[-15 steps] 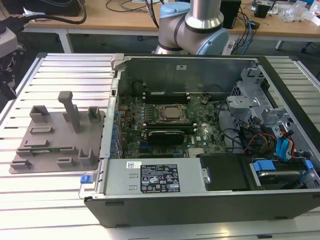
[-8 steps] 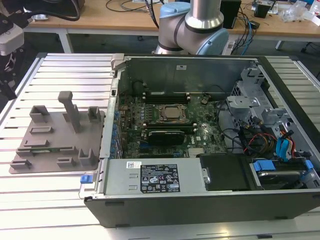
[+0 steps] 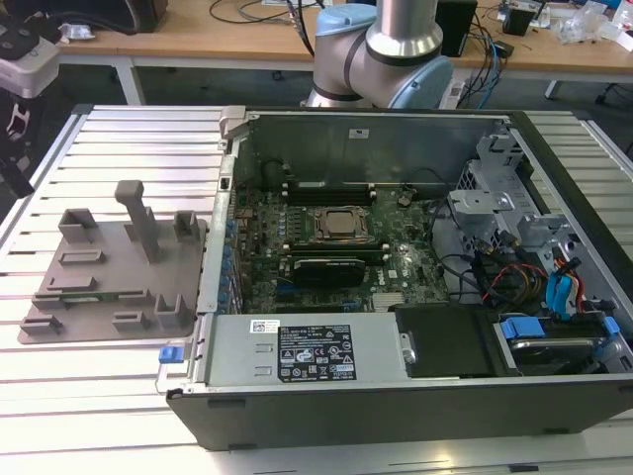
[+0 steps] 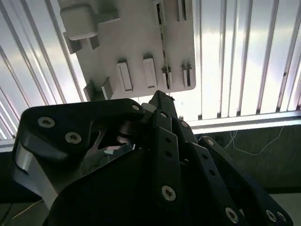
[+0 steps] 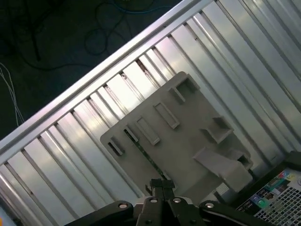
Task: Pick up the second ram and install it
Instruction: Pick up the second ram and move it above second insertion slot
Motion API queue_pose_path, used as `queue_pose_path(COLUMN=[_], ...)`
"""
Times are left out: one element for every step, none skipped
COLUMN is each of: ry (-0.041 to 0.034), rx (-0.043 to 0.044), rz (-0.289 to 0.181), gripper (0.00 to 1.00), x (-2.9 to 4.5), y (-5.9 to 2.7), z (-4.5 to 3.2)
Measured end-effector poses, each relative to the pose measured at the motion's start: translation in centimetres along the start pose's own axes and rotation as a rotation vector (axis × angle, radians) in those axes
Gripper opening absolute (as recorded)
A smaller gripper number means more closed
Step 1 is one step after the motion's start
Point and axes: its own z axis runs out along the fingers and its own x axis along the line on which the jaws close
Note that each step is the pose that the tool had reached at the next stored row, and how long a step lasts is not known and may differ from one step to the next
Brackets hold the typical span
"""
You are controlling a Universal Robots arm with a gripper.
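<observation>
The second ram [image 5: 146, 156] is a thin green stick lying on edge in a slot of the grey tray [image 5: 188, 141]. It also shows as a narrow strip [image 4: 164, 42] in the second wrist view, and near the tray's front row [image 3: 99, 295] in the exterior view. My gripper [image 5: 160, 185] hangs well above the tray, its dark fingers [image 4: 162, 101] together with nothing between them. The fingertips point down near one end of the stick, well apart from it.
The grey tray [image 3: 109, 252] with upright blocks rests on a ribbed metal table [image 3: 109, 148] at the exterior view's left. The open computer case [image 3: 396, 396] holds the motherboard, CPU socket [image 3: 336, 226] and black memory slots [image 3: 326, 186]. Cables and drive bays [image 3: 534, 267] crowd the case's right side.
</observation>
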Motion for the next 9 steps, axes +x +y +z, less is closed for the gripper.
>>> queue_pose_path(ry=[0.0003, 0.0007, 0.0009, 0.0011, 0.0013, 0.0016, 0.0019, 0.0022, 0.0025], rx=[-0.0006, -0.0011, -0.0015, -0.0018, -0.0023, -0.0027, -0.0031, -0.0036, -0.0041], rz=[-0.028, -0.049, -0.067, -0.077, -0.099, -0.115, -0.134, -0.155, -0.177], gripper=[0.1, 0.1, 0.1, 0.1, 0.1, 0.1, 0.1, 0.1, 0.1], x=[0.0, 0.0, 0.0, 0.0, 0.0, 0.0, 0.0, 0.0, 0.0], y=[0.0, 0.0, 0.0, 0.0, 0.0, 0.0, 0.0, 0.0, 0.0], z=[0.0, 0.0, 0.0, 0.0, 0.0, 0.0, 0.0, 0.0, 0.0])
